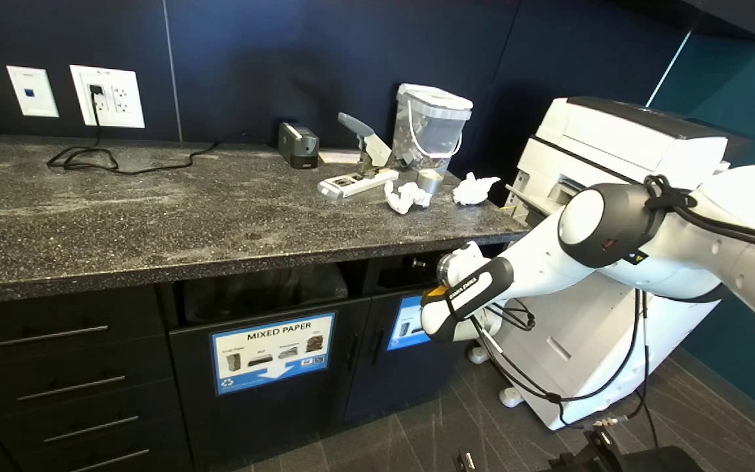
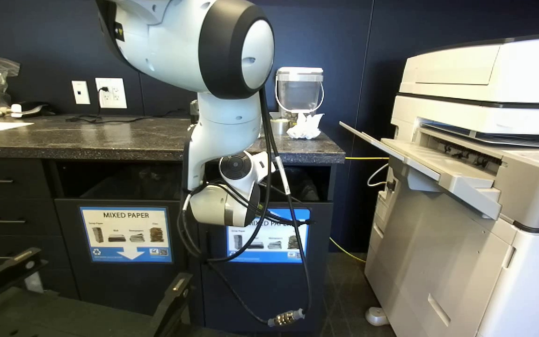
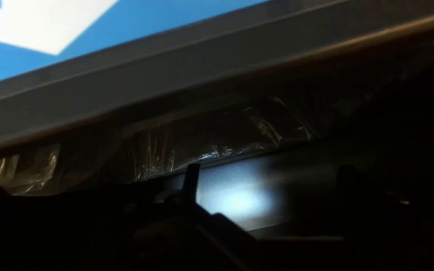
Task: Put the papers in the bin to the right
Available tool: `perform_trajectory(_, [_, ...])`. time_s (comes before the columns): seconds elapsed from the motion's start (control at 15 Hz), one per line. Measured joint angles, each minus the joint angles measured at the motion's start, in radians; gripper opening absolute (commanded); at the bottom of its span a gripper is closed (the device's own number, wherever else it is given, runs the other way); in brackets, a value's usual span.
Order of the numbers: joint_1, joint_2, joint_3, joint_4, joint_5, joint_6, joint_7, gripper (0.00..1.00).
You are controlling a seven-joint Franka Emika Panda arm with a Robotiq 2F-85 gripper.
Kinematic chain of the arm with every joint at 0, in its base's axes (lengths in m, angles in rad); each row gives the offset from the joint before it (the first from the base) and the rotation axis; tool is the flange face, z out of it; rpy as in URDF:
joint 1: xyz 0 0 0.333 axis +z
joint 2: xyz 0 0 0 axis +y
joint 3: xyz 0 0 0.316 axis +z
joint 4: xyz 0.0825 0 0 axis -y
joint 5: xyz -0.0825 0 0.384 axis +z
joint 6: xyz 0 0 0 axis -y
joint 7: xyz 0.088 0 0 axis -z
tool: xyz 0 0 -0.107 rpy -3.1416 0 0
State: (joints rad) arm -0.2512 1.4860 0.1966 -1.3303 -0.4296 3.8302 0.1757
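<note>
While hemmed in by the front edge of the worktop (image 1: 174, 229) above and, across a gap from its right edge, by the printer (image 2: 461, 252), hangs with arm (image 1: 535, 262) bent downward, wrist below that front edge, at the bin (image 2: 269, 276) nearer the printer. Holds gripper (image 3: 269, 175) in the dark opening, with jaws wide apart, gripping nothing visible. Shows two papers (image 1: 409, 196) near the worktop's right edge.
</note>
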Motion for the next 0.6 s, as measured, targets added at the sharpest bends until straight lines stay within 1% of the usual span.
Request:
perform_trajectory(0.27, [0.019,0.0,-0.03,0.005,0.0,-0.03,-0.006,1.0])
perform_trajectory(0.6, [0.043,-0.001,-0.068,0.028,0.0,-0.059,-0.045,1.0])
